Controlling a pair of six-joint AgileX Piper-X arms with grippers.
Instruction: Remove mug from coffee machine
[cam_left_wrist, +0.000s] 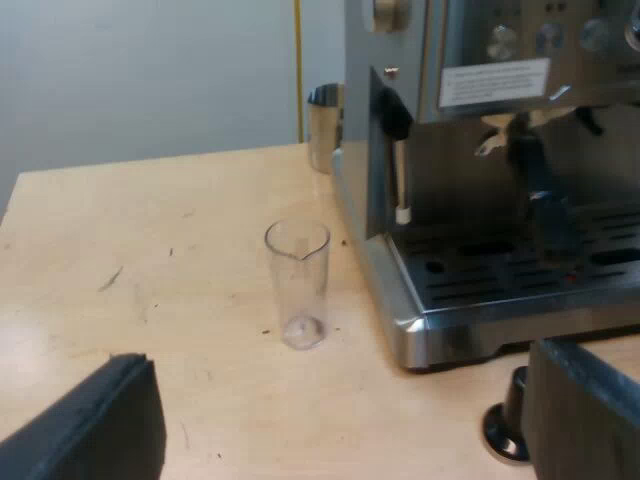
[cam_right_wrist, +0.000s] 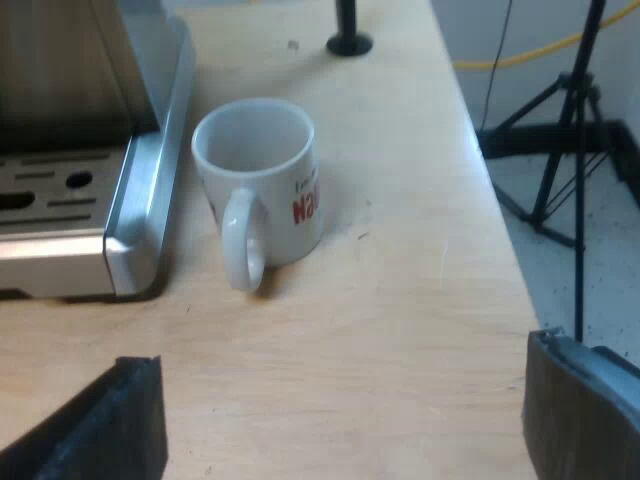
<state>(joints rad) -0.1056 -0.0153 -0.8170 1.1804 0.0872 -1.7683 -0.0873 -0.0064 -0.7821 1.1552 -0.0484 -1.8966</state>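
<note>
Both pairs of jaws gape wide, empty. Past the right pair, the mug (cam_right_wrist: 265, 200) stands upright on the counter (cam_right_wrist: 400, 330), just beside the espresso machine (cam_right_wrist: 140, 230): removal looks done, so next comes backing away clear.

The left gripper (cam_left_wrist: 338, 360) has two black fingers (cam_left_wrist: 100, 425), broad and matte, with flat faces and squared tips. The right gripper (cam_right_wrist: 340, 352) looks the same, its fingers (cam_right_wrist: 585, 410) dark, blocky slabs with blunt edges.
</note>
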